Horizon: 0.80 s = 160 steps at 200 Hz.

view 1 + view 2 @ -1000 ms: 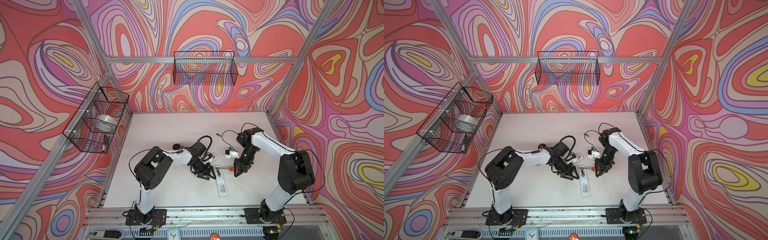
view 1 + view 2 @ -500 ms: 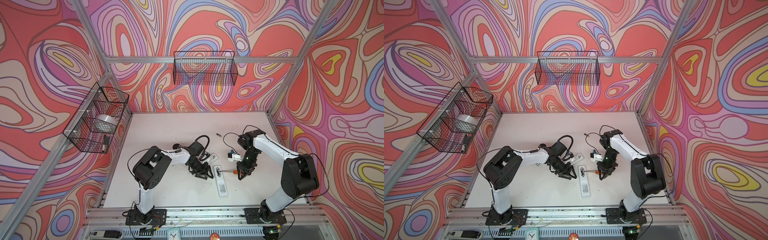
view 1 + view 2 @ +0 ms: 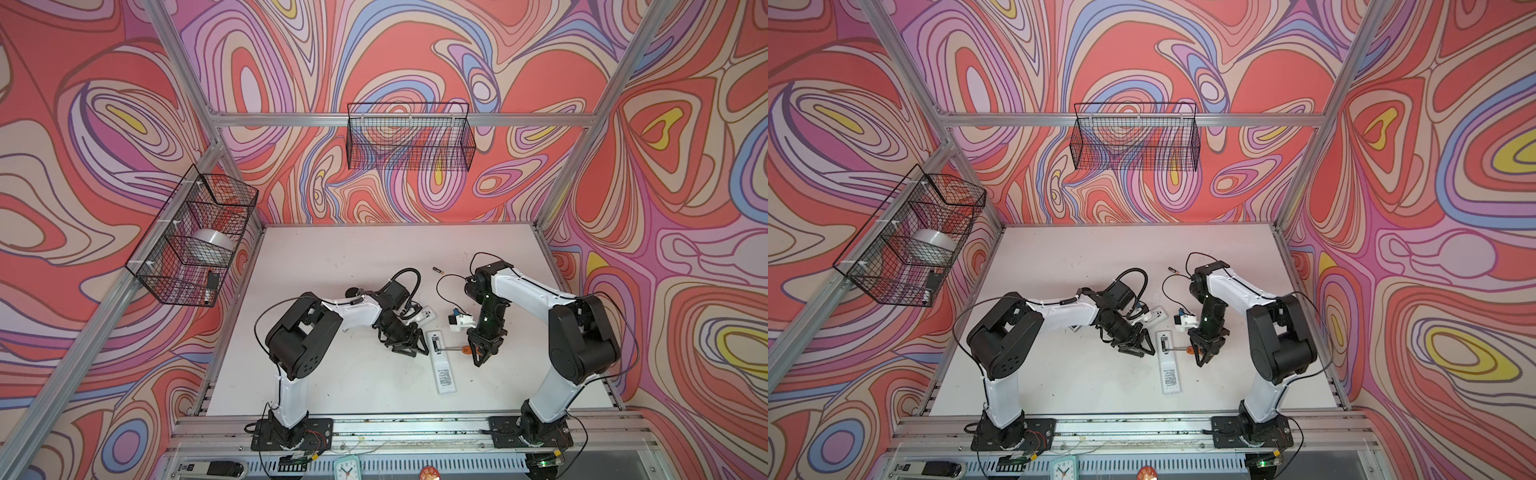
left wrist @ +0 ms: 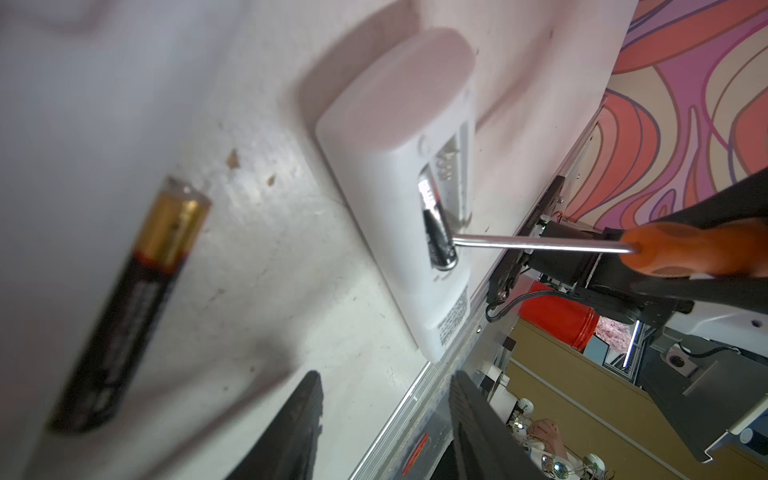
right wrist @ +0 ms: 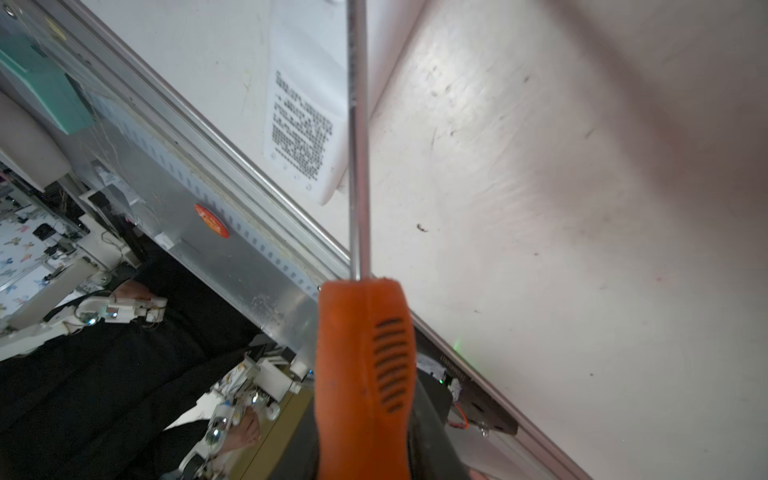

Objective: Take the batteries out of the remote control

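The white remote control [image 3: 444,368] [image 3: 1170,374] lies back-up near the table's front middle, its battery bay open. In the left wrist view one battery [image 4: 437,232] still sits in the remote control [image 4: 390,137], and the screwdriver's steel shaft [image 4: 540,245] touches its end. A loose battery [image 4: 133,307] lies on the table beside it. Another battery [image 3: 437,270] [image 3: 1173,270] lies farther back. My left gripper [image 3: 409,348] [image 4: 386,428] stands open and empty just left of the remote. My right gripper [image 3: 478,353] [image 3: 1202,353] is shut on the orange screwdriver handle [image 5: 365,374].
A wire basket [image 3: 409,141] hangs on the back wall. A second one [image 3: 195,245] on the left wall holds a tape roll. The metal front rail [image 3: 395,424] runs close in front of the remote's near end. A black cable [image 3: 446,286] loops over the table by the right arm.
My right gripper has shifted slightly toward the front with the screwdriver. My left gripper has stayed to the left of the remote.
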Motion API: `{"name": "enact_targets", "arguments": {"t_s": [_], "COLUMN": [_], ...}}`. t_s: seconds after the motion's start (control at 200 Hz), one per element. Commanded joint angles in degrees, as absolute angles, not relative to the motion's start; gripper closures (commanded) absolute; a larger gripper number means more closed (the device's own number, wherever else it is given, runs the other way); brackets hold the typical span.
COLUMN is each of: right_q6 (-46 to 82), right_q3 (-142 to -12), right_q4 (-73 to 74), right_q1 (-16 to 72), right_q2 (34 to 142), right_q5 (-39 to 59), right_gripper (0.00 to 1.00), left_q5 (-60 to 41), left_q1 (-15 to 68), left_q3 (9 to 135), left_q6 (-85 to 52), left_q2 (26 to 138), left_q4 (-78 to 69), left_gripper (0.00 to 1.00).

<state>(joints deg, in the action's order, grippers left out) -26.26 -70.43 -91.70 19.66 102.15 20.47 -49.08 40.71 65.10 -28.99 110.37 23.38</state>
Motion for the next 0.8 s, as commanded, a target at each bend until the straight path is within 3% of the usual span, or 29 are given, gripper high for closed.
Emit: {"name": "enact_targets", "arguments": {"t_s": [0.0, 0.796], "right_q6": [-26.59, -23.01], "right_q3": [-73.26, -85.29], "right_q4": [-87.68, -86.55], "right_q1": [20.19, 19.60], "right_q2": [105.14, 105.90], "right_q5": [26.57, 26.60], "right_gripper": [1.00, 1.00], "left_q5": [-49.53, -50.76], "left_q1": [40.51, 36.96], "left_q3": [67.17, 64.29], "left_q6": [-27.69, -26.35], "left_q2": [111.96, 109.79], "left_q4": [24.73, 25.02], "left_gripper": [0.47, 0.48]}}
